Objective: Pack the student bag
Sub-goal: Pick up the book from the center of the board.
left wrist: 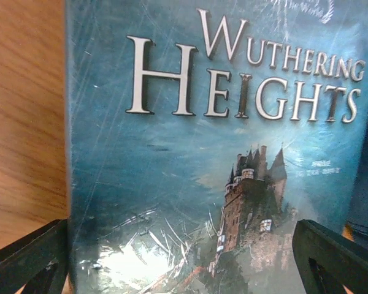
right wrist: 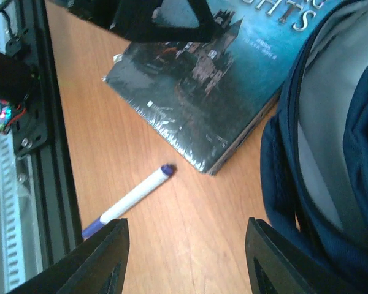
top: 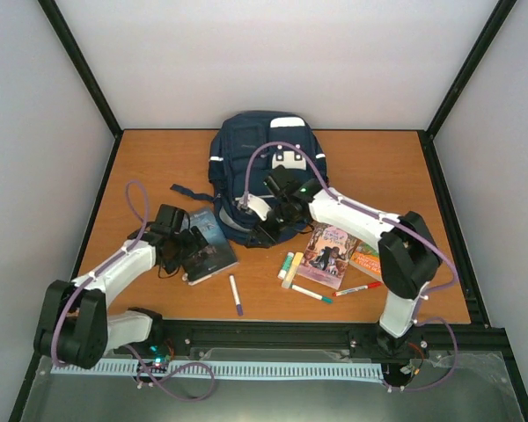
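Note:
The navy-blue student bag (top: 260, 158) lies at the back centre of the table, its opening toward me; its grey lining shows in the right wrist view (right wrist: 331, 141). A blue "Wuthering Heights" book (top: 209, 248) lies flat to the left of the bag and fills the left wrist view (left wrist: 190, 153). My left gripper (top: 192, 243) is open low over this book (left wrist: 181, 245), with its jaws wide apart near the book's two sides. My right gripper (top: 269, 230) is open and empty (right wrist: 187, 239) over bare table, between the bag's front edge and the book's corner (right wrist: 202, 92).
A purple marker (top: 236, 294) lies in front of the book and also shows in the right wrist view (right wrist: 132, 199). To the right of the bag lie an illustrated book (top: 327, 255), an orange book (top: 367, 260), two highlighters (top: 289, 265), a teal marker (top: 311, 293) and a red marker (top: 359, 287).

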{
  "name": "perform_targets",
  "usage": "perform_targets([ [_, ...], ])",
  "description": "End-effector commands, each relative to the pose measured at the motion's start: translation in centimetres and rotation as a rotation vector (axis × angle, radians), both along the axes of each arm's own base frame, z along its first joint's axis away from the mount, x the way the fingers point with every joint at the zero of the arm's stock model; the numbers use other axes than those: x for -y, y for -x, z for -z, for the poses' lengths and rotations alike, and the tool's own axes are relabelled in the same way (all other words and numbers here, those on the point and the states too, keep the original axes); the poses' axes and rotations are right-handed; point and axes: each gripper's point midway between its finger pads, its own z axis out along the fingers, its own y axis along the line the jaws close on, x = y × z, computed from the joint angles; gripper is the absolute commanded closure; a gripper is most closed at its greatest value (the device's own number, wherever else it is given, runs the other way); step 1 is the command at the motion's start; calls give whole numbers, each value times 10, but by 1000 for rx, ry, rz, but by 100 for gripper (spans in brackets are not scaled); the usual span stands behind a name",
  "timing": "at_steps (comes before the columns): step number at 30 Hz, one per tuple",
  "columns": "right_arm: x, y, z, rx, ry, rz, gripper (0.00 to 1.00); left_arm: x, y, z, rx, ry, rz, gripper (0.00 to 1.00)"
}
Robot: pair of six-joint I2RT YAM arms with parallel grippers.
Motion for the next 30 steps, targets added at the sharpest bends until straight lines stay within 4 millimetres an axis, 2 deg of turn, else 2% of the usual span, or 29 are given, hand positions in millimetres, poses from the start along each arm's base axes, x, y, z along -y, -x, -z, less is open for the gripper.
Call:
perform_targets([
  [1, -31, -9, -1, 38, -4, 0, 48, -8, -20, -45, 132, -76, 20, 0],
  [5, -58, -17, 13, 28, 20, 43, 58, -22, -8, -61, 175, -130, 20, 0],
  [10, -83, -20, 29, 23, 47, 61, 63, -26, 0, -68, 204, -135, 46, 0],
  [13, -91, -23, 39, 9, 70, 75, 66, -31, 6, -57, 171, -131, -6, 0],
  [16, -98, -24, 44, -11, 73, 71, 67, -27, 11, -37, 143, -75, -28, 0],
  [19, -102, -25, 52, -18, 94, 70, 64, -25, 15, -21, 137, -33, -51, 0],
  [23, -99, -37, 75, -5, 179, 111, 50, -25, 15, -20, 172, -23, -53, 0],
  [28, -98, -44, 89, 2, 215, 136, 50, -24, 18, -15, 181, 0, -63, 0],
  [30, -97, -45, 97, -2, 234, 142, 50, -20, 13, -16, 205, 22, -53, 0],
])
